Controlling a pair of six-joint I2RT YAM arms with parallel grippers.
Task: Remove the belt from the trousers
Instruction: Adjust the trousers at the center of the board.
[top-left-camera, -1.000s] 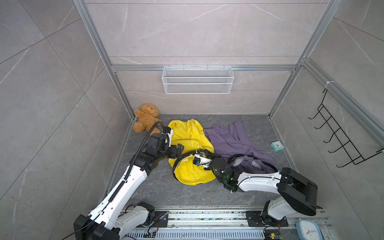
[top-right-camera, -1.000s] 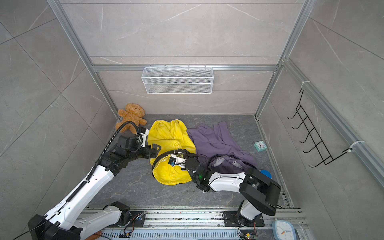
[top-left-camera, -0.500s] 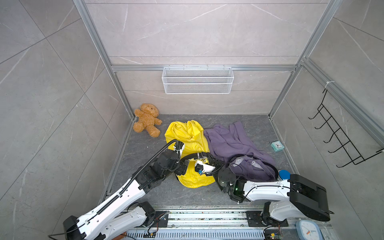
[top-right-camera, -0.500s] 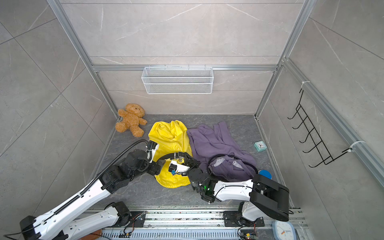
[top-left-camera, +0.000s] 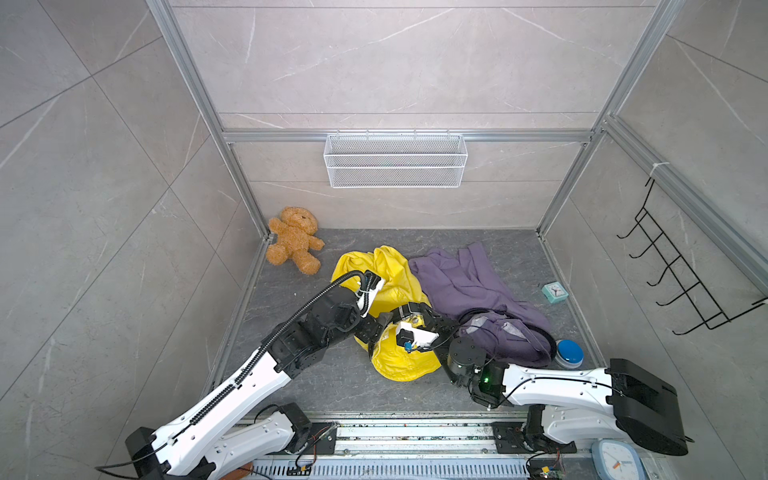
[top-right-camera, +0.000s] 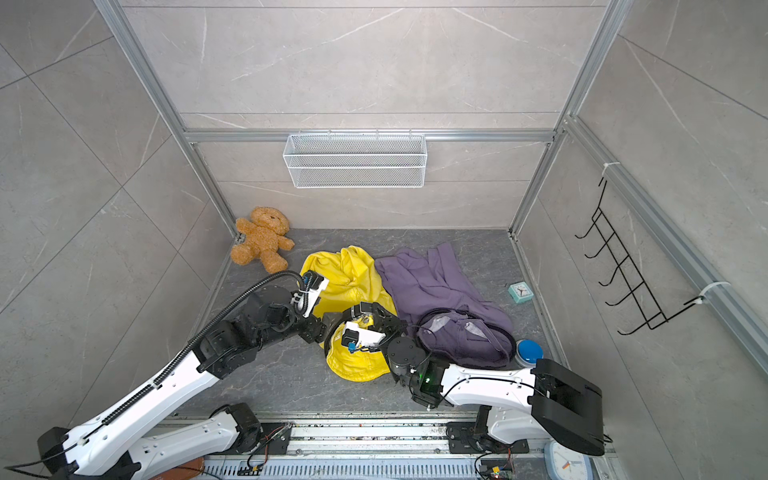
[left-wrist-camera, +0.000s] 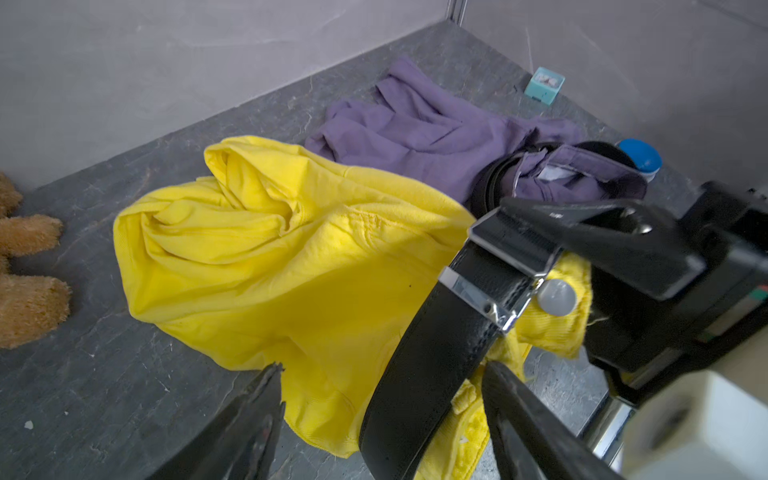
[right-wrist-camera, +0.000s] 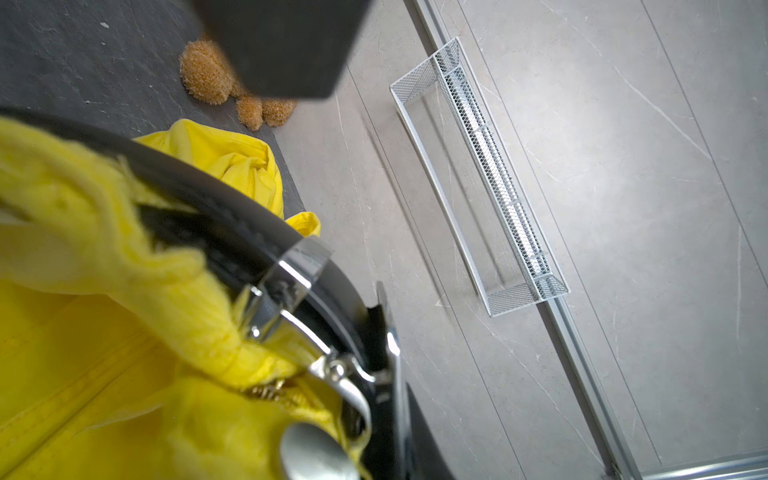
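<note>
Left wrist view: the left gripper (left-wrist-camera: 384, 368) stands wide, one finger on each side of the belt (left-wrist-camera: 432, 361). I can't tell whether either finger touches the strap. Just beyond it, the right gripper (left-wrist-camera: 515, 226) is clamped narrow on the buckle (left-wrist-camera: 511, 249), with the waistband of the yellow trousers (left-wrist-camera: 270, 257) bunched up right beside it. From there the strap runs down and round that waistband, so the belt is on the trousers, not off.

In both top views the yellow trousers lie mid-worktop (top-left-camera: 332, 386), waist end towards 6 o'clock, and the two grippers meet nose to nose over them. The left arm (top-left-camera: 232, 390) comes in from 7 o'clock, stretched low and long towards the centre. The right arm (top-left-camera: 552, 382) comes from 5 o'clock, lying along the near edge with its wrist turned towards 11 o'clock. The purple trousers (top-left-camera: 469, 286) sit at 3 o'clock of the yellow pair, touching them. The teddy (top-left-camera: 293, 241) is in the corner at 10 o'clock, well apart.
</note>
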